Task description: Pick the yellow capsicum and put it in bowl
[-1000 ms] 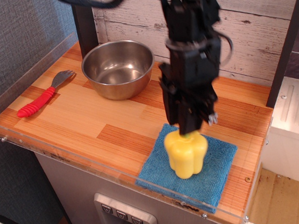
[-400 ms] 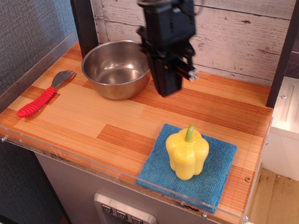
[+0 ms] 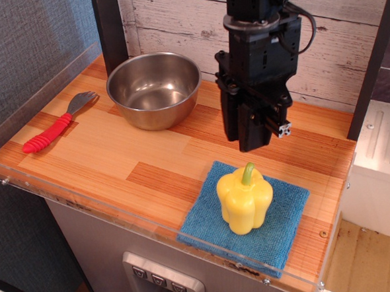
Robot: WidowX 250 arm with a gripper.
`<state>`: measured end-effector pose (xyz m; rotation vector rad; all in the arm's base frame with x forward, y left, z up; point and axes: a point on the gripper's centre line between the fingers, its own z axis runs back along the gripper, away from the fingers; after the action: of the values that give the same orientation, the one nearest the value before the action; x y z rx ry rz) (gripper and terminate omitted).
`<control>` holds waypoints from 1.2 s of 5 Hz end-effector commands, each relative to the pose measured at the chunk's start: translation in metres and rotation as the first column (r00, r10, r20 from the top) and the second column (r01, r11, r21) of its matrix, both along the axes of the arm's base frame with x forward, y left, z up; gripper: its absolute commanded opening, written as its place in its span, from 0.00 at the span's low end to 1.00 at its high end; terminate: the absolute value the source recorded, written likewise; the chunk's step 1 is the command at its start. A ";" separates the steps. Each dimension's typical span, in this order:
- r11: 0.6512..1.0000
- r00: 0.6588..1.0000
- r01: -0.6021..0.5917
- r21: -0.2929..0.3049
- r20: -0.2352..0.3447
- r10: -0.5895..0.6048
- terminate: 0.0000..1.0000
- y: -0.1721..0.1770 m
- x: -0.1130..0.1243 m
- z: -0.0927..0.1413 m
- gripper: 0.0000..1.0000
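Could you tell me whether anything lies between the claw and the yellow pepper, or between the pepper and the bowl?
Nothing visible does. The claw hangs just above the pepper with open air between. Only part of the blue cloth and bare wooden counter separate the pepper from the bowl.

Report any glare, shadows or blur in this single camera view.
In observation.image, focus is sharp with no motion blur; the round stainless-steel bowl shows bright reflections inside; the glossy yellow capsicum carries soft highlights; the black gripper is dark with little detail; lighting is even, with soft shadows on the wooden tabletop.
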<state>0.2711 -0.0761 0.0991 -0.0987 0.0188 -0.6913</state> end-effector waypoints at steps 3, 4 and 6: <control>0.999 1.000 0.018 0.029 0.002 -0.018 0.00 -0.005 -0.009 -0.012 1.00; 0.999 1.000 0.021 0.036 -0.007 -0.021 0.00 -0.006 -0.008 -0.016 1.00; 0.999 1.000 0.022 0.039 -0.020 -0.021 0.00 -0.006 -0.007 -0.022 0.00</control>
<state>0.2670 -0.0826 0.0663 -0.0730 0.0901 -0.6974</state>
